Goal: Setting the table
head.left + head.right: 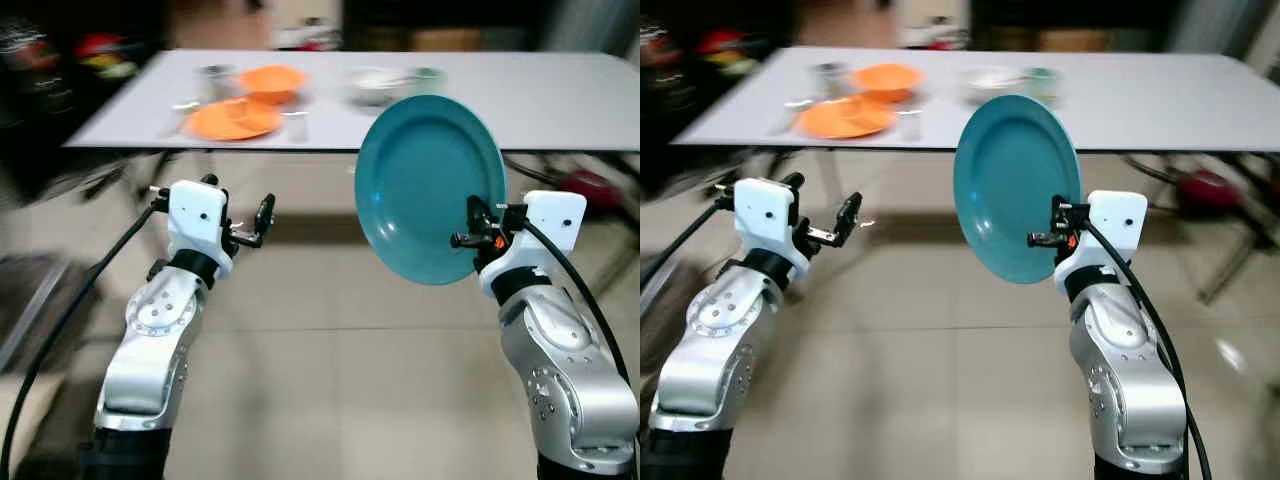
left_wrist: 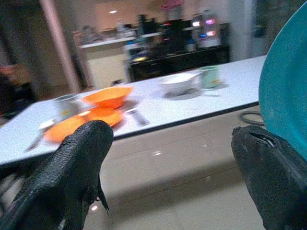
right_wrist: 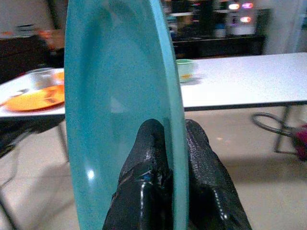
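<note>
I hold the teal plate [image 1: 428, 185] up on its edge in the middle right of the frame, above the floor [image 1: 330, 350] and in front of the white table [image 1: 540, 95]. My right claw [image 1: 470, 225] pinches the plate's lower rim between its two black fingers [image 3: 148, 163]. My left claw [image 1: 262, 216] is in the middle left, spread wide and holding nothing. On the table at the upper left sit an orange plate [image 1: 232, 120] and an orange bowl [image 1: 272, 80]. A white bowl [image 1: 375, 84] and a green cup [image 1: 426, 78] sit near the top middle.
</note>
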`<state>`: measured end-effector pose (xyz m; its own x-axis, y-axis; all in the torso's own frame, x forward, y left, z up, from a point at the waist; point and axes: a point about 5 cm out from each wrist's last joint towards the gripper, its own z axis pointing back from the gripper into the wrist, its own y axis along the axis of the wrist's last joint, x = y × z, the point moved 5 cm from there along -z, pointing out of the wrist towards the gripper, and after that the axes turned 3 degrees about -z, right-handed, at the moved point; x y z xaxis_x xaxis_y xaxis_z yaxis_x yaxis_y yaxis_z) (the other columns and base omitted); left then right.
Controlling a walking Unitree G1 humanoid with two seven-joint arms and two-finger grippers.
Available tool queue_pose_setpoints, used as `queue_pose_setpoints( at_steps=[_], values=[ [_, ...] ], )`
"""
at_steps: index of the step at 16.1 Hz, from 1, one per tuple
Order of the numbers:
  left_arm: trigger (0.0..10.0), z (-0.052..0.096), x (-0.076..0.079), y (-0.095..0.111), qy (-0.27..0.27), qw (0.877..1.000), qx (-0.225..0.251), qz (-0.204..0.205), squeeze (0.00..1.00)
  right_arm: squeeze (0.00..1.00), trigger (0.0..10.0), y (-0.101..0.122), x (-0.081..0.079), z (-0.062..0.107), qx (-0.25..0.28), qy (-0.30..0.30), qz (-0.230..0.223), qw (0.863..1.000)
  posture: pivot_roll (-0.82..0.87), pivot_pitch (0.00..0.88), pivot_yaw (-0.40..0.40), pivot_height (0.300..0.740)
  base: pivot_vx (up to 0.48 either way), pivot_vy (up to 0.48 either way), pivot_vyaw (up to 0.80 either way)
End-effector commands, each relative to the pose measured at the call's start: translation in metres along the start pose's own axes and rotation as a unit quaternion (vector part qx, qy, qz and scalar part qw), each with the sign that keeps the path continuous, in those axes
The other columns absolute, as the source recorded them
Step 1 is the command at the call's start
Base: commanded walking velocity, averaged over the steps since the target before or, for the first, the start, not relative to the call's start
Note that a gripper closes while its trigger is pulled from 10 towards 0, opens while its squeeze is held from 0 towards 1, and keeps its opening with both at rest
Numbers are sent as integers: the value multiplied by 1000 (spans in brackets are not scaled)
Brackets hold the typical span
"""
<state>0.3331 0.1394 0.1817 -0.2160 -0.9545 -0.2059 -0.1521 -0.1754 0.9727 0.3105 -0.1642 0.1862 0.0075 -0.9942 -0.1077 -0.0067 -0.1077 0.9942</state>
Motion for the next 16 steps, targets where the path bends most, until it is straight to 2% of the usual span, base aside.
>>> queue_pose_setpoints(
  at_steps=[1, 3, 6, 10, 11, 13, 16],
  values=[
    [10000, 0, 6, 0, -5, 1000, 0, 2, 0, 0, 10000, 10, 6, 0, 18, -7, 6, 1000, 23, 0, 14, 740, 394, 0, -606],
    [10000, 3, 5, -1, -3, 1000, -4, 9, 0, 0, 10000, 8, 1, -2, 0, 9, -6, 1000, 28, 0, 4, 740, 392, 0, 0],
    [10000, 15, -5, -21, 18, 999, -38, 8, 0, 0, 10000, 4, 1, -6, -10, 4, -13, 1000, 31, 0, -3, 740, 395, 0, 0],
    [10000, 19, -7, -22, 16, 999, -41, 4, 0, 0, 10000, 1, 6, -6, -11, -3, -3, 1000, 50, 0, -10, 740, 397, 0, 0],
    [10000, 19, -8, -22, 20, 999, -41, 3, 0, 0, 10000, 0, 6, -7, -10, -1, 11, 1000, 52, 0, -9, 740, 398, 0, 0],
    [10000, 19, -3, -12, 10, 1000, -29, 2, 0, 0, 10000, 2, -1, -10, -6, 21, 8, 1000, 82, 0, -20, 740, 394, 0, 0],
    [10000, 25, -6, -21, 19, 999, -47, -1, 0, 0, 10000, 0, 0, -12, -5, 15, 4, 1000, 86, 0, -12, 740, 391, 0, 0]
  ],
)
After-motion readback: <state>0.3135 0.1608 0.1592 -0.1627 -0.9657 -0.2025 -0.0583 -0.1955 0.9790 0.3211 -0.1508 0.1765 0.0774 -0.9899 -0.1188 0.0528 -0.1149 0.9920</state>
